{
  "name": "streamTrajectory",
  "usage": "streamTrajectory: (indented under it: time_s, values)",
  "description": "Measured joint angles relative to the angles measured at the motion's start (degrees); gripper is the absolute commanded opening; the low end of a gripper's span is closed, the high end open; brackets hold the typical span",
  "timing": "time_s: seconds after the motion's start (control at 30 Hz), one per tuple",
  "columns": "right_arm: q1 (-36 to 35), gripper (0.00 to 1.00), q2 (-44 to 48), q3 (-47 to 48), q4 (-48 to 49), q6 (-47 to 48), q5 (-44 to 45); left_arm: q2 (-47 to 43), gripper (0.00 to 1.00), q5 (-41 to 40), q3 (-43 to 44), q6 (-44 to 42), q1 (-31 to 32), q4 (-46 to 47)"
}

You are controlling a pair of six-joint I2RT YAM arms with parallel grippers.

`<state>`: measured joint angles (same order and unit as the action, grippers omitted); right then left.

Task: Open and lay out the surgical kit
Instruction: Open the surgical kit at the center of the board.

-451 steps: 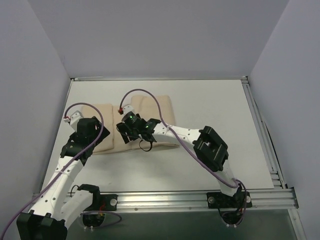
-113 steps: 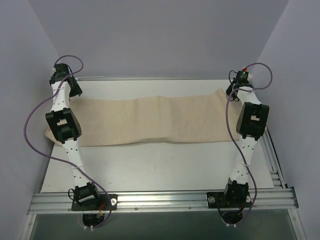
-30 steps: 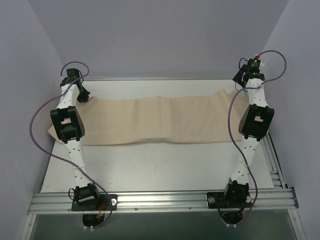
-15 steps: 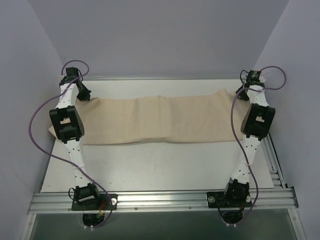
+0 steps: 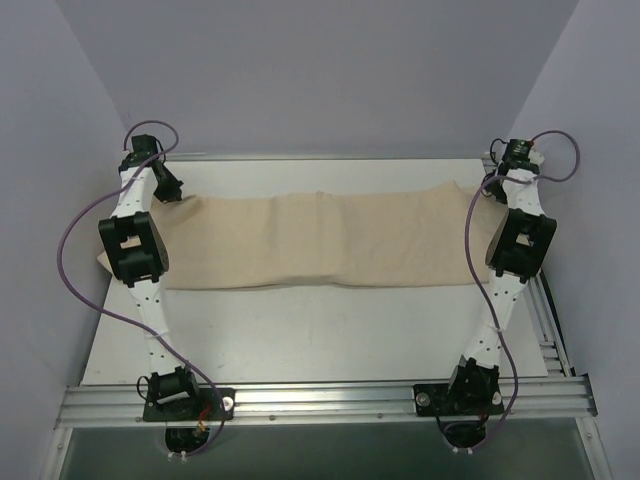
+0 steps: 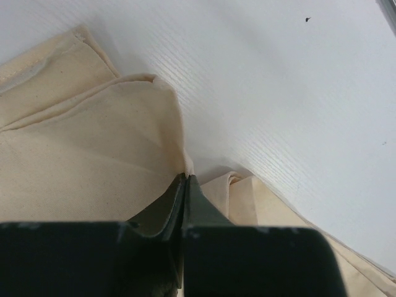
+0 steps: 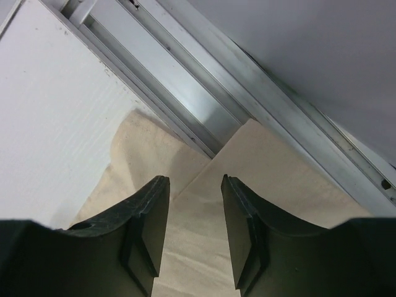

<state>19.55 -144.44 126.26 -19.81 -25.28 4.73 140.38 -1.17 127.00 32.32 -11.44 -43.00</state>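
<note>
The wrap (image 5: 320, 240) lies as a long band across the far half of the table (image 5: 320, 335). No tray or instruments show, so the unfolding looks unfinished. The left gripper (image 6: 184, 184) is pinched shut on the wrap's far left corner. The right gripper (image 7: 195, 180) hovers, jaws apart and holding nothing, over the far right corner, which laps the rail (image 7: 204, 105). Next it likely must close on that corner, then both lift the layer open.

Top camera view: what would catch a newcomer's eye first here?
A long beige cloth wrap lies stretched across the far half of the white table, an arm at each end. At the far left corner the left claw is shut on its edge; at the far right, the right claw stands open over it.
</note>
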Motion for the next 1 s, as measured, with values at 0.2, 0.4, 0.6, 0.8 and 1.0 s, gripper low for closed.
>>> streamTrajectory:
  time_s: [0.2,0.4,0.6,0.8,1.0]
  values:
    - [-0.2,0.46,0.0,2.5,-2.5,0.1,0.9,0.0,0.02,0.7,0.0,0.0,0.0,0.1]
    - [-0.5,0.44,0.0,2.9,-4.4,-0.4,1.0,0.0,0.02,1.8,0.0,0.1,0.0,0.2]
    - [-1.5,0.42,-1.0,3.7,-4.2,-1.4,0.9,0.0,0.02,2.1,0.0,0.1,0.0,0.2]
    - [-2.0,0.38,-2.7,4.2,-3.6,-2.3,0.9,0.0,0.02,2.3,0.0,0.1,0.0,0.2]
    - [-2.0,0.22,-2.7,4.3,-3.5,-3.1,0.8,0.0,0.02,2.6,0.0,0.0,0.0,0.3]
